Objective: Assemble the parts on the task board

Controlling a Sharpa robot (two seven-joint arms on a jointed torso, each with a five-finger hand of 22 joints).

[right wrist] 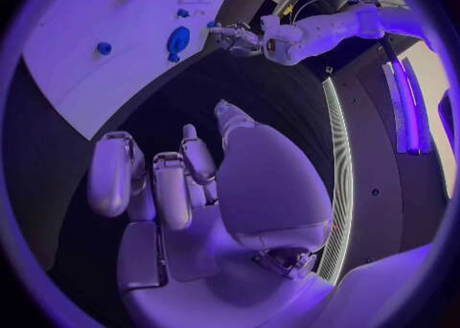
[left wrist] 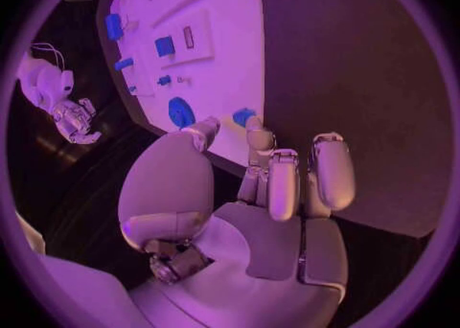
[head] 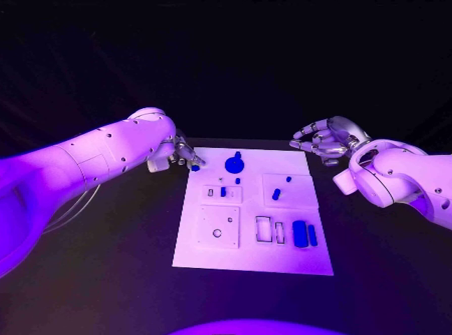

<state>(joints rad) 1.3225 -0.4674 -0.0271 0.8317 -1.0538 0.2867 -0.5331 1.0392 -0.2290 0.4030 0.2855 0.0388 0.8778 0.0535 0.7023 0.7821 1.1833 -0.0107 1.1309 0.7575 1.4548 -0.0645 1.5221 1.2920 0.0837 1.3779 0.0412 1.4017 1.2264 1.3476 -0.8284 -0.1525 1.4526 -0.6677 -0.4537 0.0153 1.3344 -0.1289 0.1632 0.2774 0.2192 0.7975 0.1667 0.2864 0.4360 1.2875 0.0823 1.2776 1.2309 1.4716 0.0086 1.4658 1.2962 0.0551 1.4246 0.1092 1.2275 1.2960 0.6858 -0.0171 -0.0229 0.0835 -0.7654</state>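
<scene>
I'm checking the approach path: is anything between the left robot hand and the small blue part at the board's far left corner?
Nothing visible: the left robot hand is right at the small blue part, fingertips beside it.

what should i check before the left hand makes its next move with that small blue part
1. Left hand pinching the small blue part: not yet, it is beside the open fingertips.
2. Part seated in a slot: not ok, it sits at the task board far corner edge.
3. Round blue part apart from the left hand: ok.
4. Right hand off the board: ok, holds nothing.
5. Target slot: cannot tell.
</scene>
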